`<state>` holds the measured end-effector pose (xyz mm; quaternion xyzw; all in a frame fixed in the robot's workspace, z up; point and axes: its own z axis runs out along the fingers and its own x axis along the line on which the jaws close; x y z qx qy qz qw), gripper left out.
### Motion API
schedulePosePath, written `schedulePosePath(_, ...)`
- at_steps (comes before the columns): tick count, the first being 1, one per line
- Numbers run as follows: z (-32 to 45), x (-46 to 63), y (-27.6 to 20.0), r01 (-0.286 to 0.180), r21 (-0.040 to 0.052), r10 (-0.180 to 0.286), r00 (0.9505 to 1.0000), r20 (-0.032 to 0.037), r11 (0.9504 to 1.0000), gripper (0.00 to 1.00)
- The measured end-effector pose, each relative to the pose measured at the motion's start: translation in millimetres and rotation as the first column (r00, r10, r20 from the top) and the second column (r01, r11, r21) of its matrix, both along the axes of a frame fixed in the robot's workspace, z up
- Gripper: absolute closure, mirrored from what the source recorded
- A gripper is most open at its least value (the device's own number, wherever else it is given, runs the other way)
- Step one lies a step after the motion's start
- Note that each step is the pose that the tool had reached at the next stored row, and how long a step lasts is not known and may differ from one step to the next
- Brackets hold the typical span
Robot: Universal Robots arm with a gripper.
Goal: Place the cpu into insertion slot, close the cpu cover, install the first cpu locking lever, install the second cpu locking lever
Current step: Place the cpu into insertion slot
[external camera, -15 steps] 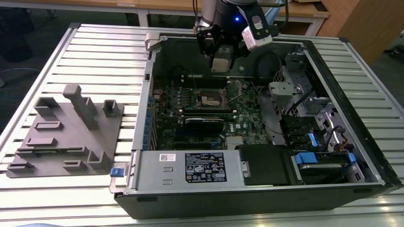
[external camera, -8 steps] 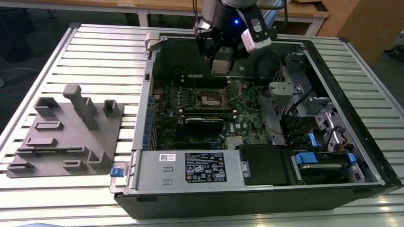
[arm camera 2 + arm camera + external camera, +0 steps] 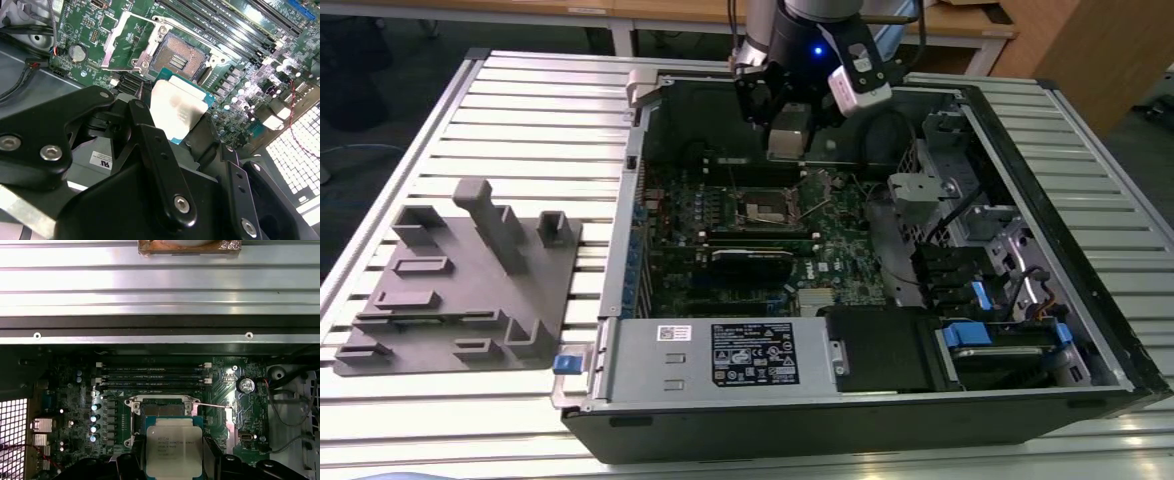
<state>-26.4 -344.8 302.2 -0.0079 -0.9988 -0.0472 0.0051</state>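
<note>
The claw (image 3: 787, 130) hangs inside the open computer case (image 3: 1067, 330), over the far end of the green motherboard (image 3: 841, 265), and it is pinching the cpu (image 3: 785, 143) by two opposite edges. In both wrist views the black fingers (image 3: 131, 462) press against the sides of the chip (image 3: 173, 446), with its dull grey lid facing the cameras and a thin green edge showing around it (image 3: 177, 107).

The cpu is in the air, apart from the board. The insertion slot (image 3: 767, 207) lies bare below it, toward the middle of the motherboard, its dark centre showing inside the silver rim (image 3: 182, 56). The cpu cover (image 3: 125, 41) is swung open and stands tilted off one side of the socket (you can see green board through its window).

Long black memory slots (image 3: 152, 374) run along the side of the socket nearest the case's wall, and a coin battery (image 3: 246, 385) sits near the board's corner. A labelled power supply box (image 3: 720, 355) fills the case's near edge. The case sits on the slatted tabletop (image 3: 534, 120), with a grey moulded fixture (image 3: 467, 280) beside it toward the exterior view's left edge.
</note>
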Motion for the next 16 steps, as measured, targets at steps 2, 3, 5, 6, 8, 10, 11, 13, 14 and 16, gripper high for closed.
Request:
schedulePosePath(2,-0.2,0.0,0.0,0.0,0.0003,0.0,1.0,0.0001,1.0,0.46)
schedulePosePath(3,-0.1,0.0,0.0,0.0,0.0003,0.0,1.0,0.0001,1.0,0.46)
schedulePosePath(5,-0.2,0.0,0.0,0.0,0.0002,0.0,1.0,0.0001,1.0,0.46)
schedulePosePath(6,-0.2,0.0,0.0,0.0,0.0002,0.0,1.0,0.0001,1.0,0.46)
schedulePosePath(8,-0.6,0.0,0.0,0.0,0.0005,0.0,1.0,0.0002,1.0,0.46)
schedulePosePath(10,-1.9,0.0,0.0,0.0,0.0005,0.0,1.0,0.0002,1.0,0.46)
schedulePosePath(11,-2.7,0.0,0.0,0.0,0.0003,0.0,1.0,0.0001,1.0,0.46)
schedulePosePath(13,-4.7,0.0,0.0,0.0,0.0003,0.0,1.0,0.0002,1.0,0.46)
schedulePosePath(14,-5.6,0.0,0.0,0.0,0.0004,0.0,1.0,0.0002,1.0,0.46)
schedulePosePath(16,-6.7,0.0,0.0,0.0,0.0003,0.0,1.0,0.0002,1.0,0.46)
